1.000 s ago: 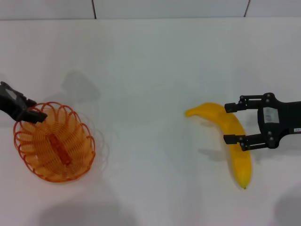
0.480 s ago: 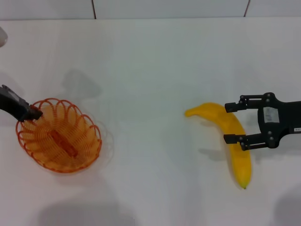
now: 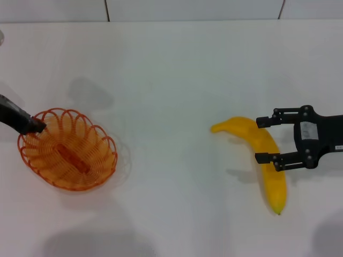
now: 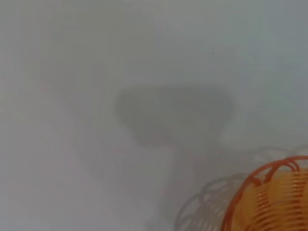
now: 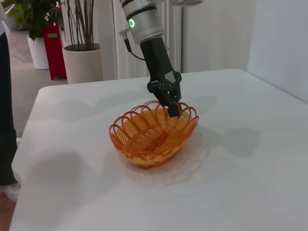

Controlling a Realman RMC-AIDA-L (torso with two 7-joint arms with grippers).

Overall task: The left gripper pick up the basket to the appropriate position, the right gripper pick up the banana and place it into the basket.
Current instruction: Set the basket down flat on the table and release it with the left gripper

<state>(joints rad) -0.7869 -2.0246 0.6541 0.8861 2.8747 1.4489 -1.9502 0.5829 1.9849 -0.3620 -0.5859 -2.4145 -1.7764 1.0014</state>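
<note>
- Altogether I counted one basket (image 3: 68, 156), one banana (image 3: 261, 157) and two black claws on the white table (image 3: 177, 80)
- The basket sat at the robot's left, tipped a little, with the left gripper (image 3: 35, 127) clamped shut on the far-left part of its scalloped rim; from across the table the same pinch on the rim was plain to see (image 5: 172, 107)
- The banana lay flat at the robot's right, well apart from the basket, its stem end pointing toward the middle
- The right gripper (image 3: 268, 140) hung with its fingers spread wide, one on each side of the banana's upper curve, gripping nothing; whether they touched it I could not tell
- Most of the left arm was cut off at the edge, and its own wrist camera caught only a corner of the basket (image 4: 269, 197) below a blurred shadow
- Potted plants (image 5: 82, 43) stood beyond the table
</note>
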